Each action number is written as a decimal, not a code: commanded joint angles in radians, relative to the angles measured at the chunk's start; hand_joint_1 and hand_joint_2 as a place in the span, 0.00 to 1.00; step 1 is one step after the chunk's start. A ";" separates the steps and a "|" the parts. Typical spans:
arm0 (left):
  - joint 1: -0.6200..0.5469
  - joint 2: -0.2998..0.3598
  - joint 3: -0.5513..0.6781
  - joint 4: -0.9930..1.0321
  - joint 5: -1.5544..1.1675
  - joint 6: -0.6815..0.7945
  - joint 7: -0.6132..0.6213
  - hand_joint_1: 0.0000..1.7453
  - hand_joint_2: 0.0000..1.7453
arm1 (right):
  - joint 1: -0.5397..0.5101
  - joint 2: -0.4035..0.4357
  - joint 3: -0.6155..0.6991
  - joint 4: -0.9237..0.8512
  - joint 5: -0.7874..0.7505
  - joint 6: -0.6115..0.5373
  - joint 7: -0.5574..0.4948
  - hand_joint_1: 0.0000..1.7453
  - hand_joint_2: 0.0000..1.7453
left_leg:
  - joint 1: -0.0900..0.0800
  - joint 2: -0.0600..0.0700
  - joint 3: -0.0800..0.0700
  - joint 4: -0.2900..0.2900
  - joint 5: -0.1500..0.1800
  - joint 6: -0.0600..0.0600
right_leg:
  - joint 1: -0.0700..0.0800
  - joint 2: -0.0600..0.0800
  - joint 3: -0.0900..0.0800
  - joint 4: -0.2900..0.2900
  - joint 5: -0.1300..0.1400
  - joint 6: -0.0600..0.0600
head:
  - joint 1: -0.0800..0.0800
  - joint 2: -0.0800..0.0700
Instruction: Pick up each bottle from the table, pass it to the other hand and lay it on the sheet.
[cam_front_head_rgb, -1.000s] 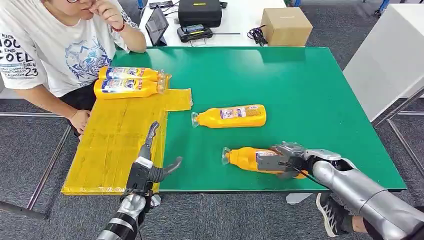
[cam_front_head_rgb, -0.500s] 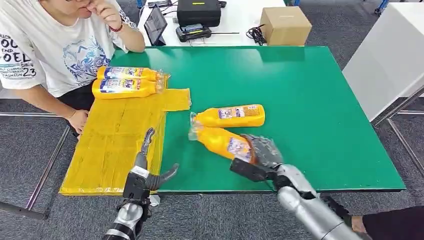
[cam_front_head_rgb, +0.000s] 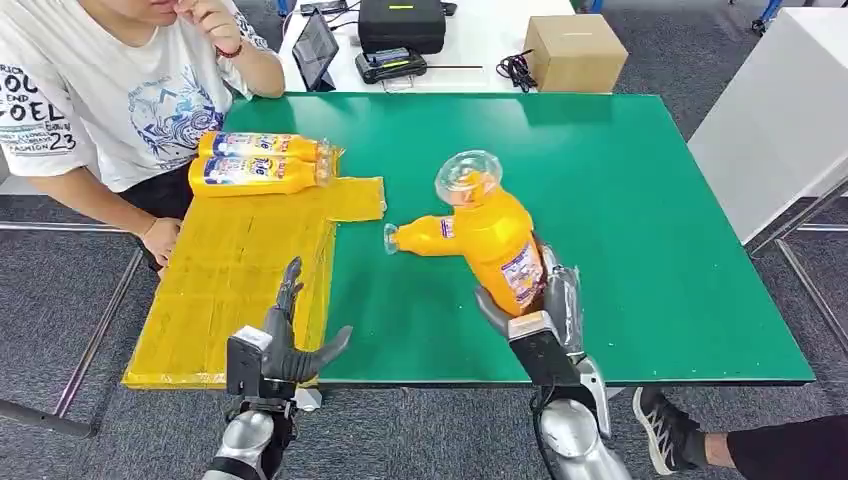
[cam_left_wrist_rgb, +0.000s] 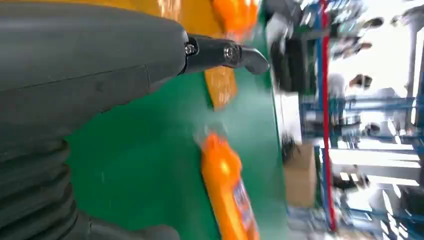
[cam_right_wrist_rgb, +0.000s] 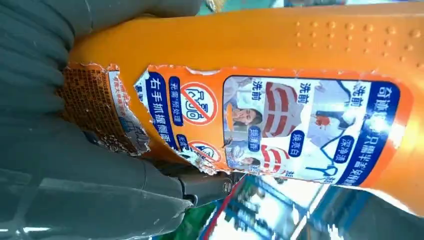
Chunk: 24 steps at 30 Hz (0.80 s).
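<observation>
The right hand (cam_front_head_rgb: 540, 305), low and right of centre in the head view, holds an orange bottle (cam_front_head_rgb: 497, 235) by its lower body, lifted clear of the green tabletop (cam_front_head_rgb: 640, 200) with its clear cap tilted up toward the middle of the frame. In the right wrist view the fingers wrap the torn label end of that bottle. The left hand (cam_front_head_rgb: 285, 345) waits at the lower left, over the near edge where the yellow sheet (cam_front_head_rgb: 230, 270) meets the tabletop, fingers spread wide and holding nothing. A second bottle (cam_front_head_rgb: 420, 236) lies on its side at the frame's centre, partly behind the raised one, and two more bottles (cam_front_head_rgb: 255, 162) already lie at the sheet's upper left corner, near a seated person (cam_front_head_rgb: 90, 90). By my reading the pickup is done and the handover is the step in hand. Next, the two hands need to meet, with the left closing on the free upper body before the right lets go
</observation>
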 joint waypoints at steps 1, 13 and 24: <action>0.006 0.033 -0.126 -0.051 0.266 -0.236 0.138 0.00 1.00 | 0.047 0.082 -0.077 0.169 0.035 0.014 -0.082 1.00 1.00 | 0.001 0.000 0.005 -0.001 -0.001 -0.001 | 0.001 -0.001 0.005 -0.002 -0.001 -0.002 | 0.000 0.000; -0.006 0.069 -0.243 -0.092 0.369 -0.328 0.180 0.00 1.00 | -0.016 0.162 0.095 0.504 0.028 0.087 -0.143 1.00 1.00 | 0.001 0.005 0.007 -0.002 -0.002 -0.002 | 0.001 0.004 0.005 -0.002 -0.001 -0.002 | 0.000 0.000; -0.027 0.071 -0.280 -0.062 0.353 -0.310 0.188 0.00 1.00 | -0.089 0.205 0.193 0.584 0.030 0.086 -0.136 1.00 1.00 | 0.001 0.005 0.007 -0.001 -0.002 -0.002 | 0.001 0.005 0.005 0.000 -0.001 -0.003 | 0.000 0.000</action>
